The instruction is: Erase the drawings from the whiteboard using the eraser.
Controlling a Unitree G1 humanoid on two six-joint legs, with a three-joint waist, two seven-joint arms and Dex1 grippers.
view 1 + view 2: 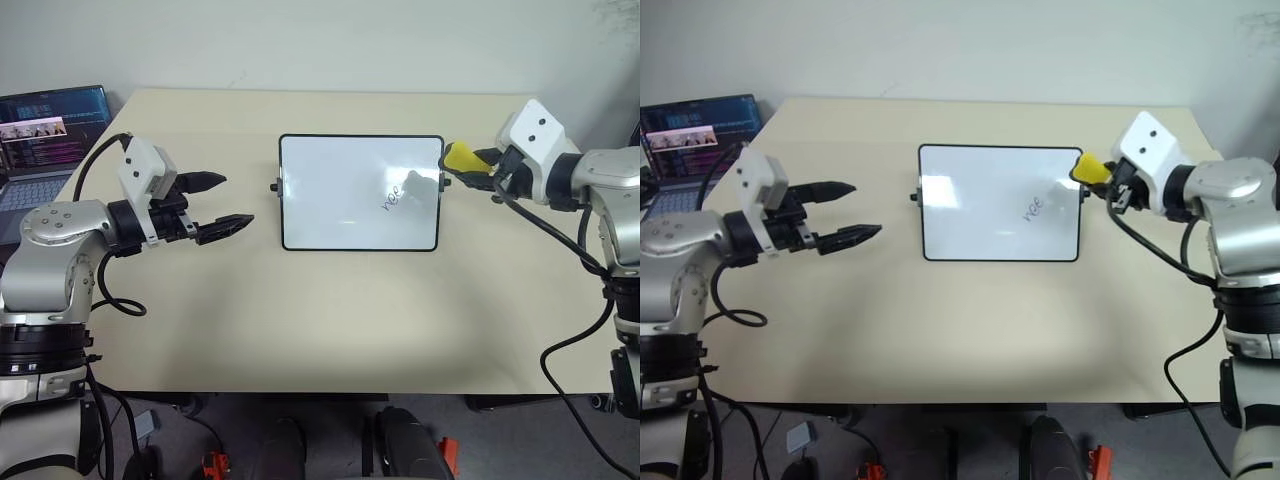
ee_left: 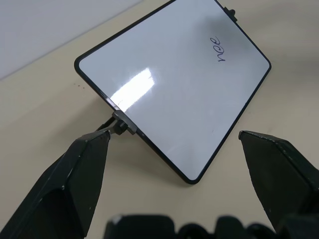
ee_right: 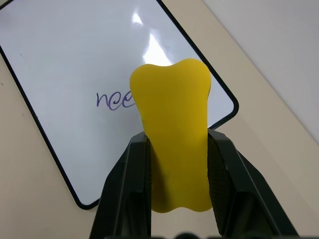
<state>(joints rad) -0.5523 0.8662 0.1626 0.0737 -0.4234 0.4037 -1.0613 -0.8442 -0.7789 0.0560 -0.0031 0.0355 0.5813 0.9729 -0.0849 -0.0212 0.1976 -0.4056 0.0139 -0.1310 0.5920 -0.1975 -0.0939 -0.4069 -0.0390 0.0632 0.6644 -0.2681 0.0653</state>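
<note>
The whiteboard (image 1: pixel 360 192) stands tilted in the middle of the beige table, its black frame and side knobs showing. One dark scribble, a drawing (image 1: pixel 390 200), sits on its right half; it reads clearly in the left wrist view (image 2: pixel 219 50). My right gripper (image 1: pixel 478 168) hovers just off the board's right edge, shut on the yellow eraser (image 1: pixel 461 158), whose tip points at the board. In the right wrist view the eraser (image 3: pixel 174 144) sits between the two fingers and covers part of the drawing (image 3: pixel 112 99). My left gripper (image 1: pixel 218 205) is open, left of the board.
An open laptop (image 1: pixel 45 140) with a lit screen stands at the table's far left corner. The beige table (image 1: pixel 330 320) spreads bare in front of the board. Black cables hang from both arms.
</note>
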